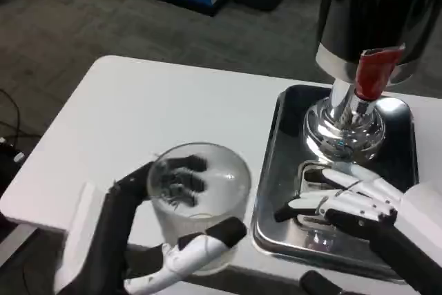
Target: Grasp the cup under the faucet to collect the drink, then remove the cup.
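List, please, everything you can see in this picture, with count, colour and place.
cup: one, clear ribbed glass, near table edge, held by the left hand
dispenser: one, silver and black, standing on the tray
faucet handle: one, red, on the dispenser's front
tray: one, silver metal, on the table's right
table: one, white
left hand: one, black and white, gripping the cup
right hand: one, white, fingers spread over the tray

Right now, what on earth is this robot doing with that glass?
The robot's left hand grips a clear ribbed glass cup near the front edge of the white table. Its right hand rests open over a metal tray, in front of the shiny drink dispenser with its red tap handle. The cup is off to the tray's left, not under the faucet.
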Action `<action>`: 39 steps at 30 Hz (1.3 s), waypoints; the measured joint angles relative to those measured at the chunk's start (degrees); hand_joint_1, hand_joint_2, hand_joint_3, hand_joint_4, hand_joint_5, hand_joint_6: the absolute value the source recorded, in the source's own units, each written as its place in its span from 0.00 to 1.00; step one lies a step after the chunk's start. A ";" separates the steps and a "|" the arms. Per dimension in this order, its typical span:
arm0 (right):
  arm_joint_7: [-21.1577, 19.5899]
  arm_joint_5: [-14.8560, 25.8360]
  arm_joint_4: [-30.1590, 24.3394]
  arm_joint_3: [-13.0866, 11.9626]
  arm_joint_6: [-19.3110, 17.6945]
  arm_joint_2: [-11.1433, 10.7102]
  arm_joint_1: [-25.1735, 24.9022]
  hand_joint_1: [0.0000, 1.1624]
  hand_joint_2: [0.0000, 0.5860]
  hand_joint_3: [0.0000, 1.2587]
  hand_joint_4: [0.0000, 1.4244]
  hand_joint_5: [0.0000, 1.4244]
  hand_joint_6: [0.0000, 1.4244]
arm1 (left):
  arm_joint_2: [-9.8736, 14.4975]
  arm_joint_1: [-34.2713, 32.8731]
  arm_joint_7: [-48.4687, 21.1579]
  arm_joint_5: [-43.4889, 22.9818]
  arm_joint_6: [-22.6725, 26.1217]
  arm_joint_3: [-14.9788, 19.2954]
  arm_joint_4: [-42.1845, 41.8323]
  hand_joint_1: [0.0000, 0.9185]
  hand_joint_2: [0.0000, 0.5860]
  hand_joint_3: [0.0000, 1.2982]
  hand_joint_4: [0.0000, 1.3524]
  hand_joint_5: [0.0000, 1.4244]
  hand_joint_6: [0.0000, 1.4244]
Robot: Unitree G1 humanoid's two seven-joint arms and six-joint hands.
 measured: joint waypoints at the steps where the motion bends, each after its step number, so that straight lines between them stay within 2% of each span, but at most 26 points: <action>1: -0.03 0.01 0.00 -0.07 0.00 0.02 0.02 0.33 0.69 0.27 0.19 0.08 0.01 | -0.05 -0.36 -0.14 0.23 0.01 -0.42 0.13 0.49 0.40 0.52 0.55 0.50 0.40; 3: -0.32 0.41 0.03 -0.67 -0.01 0.42 0.70 0.33 0.69 0.27 0.19 0.08 0.01 | -0.33 -2.19 -0.53 1.41 0.64 -2.37 1.24 0.49 0.40 0.52 0.55 0.50 0.40; 8: -0.99 1.06 0.29 -1.88 0.01 1.67 2.19 0.33 0.69 0.24 0.19 0.11 0.03 | -1.31 -4.78 -0.57 1.75 2.07 -4.42 2.98 0.49 0.40 0.52 0.55 0.50 0.40; 15: -2.04 2.48 1.48 -3.52 1.73 3.02 2.60 0.34 0.65 0.18 0.18 0.12 0.05 | -1.25 -5.75 -0.52 1.59 2.68 -3.40 4.97 0.49 0.39 0.52 0.55 0.50 0.40; 17: -2.12 2.75 2.40 -3.57 2.57 3.58 2.57 0.34 0.62 0.18 0.17 0.12 0.05 | -0.99 -7.23 -0.48 1.47 2.91 -2.98 6.75 0.49 0.39 0.52 0.55 0.50 0.40; 22: -3.05 3.58 3.98 -3.48 4.04 4.55 0.92 0.35 0.61 0.17 0.17 0.12 0.06 | -0.67 -12.76 -0.40 1.38 3.61 -2.40 12.71 0.49 0.39 0.52 0.55 0.50 0.40; 33: -4.80 5.08 5.84 -3.84 5.15 5.69 -0.18 0.35 0.61 0.17 0.17 0.12 0.07 | -0.84 -24.00 0.65 3.45 3.83 -5.04 25.16 0.49 0.38 0.52 0.55 0.50 0.40; 36: -4.82 6.41 6.42 -4.65 5.17 5.71 -0.24 0.35 0.61 0.17 0.17 0.12 0.07 | -1.66 -27.60 1.09 3.63 3.82 -6.23 29.83 0.48 0.38 0.52 0.55 0.50 0.40; 39: -4.86 6.91 6.60 -5.37 5.20 5.71 -0.21 0.35 0.61 0.17 0.17 0.12 0.07 | -1.78 -29.16 1.22 3.82 3.82 -6.55 30.60 0.48 0.38 0.52 0.55 0.50 0.40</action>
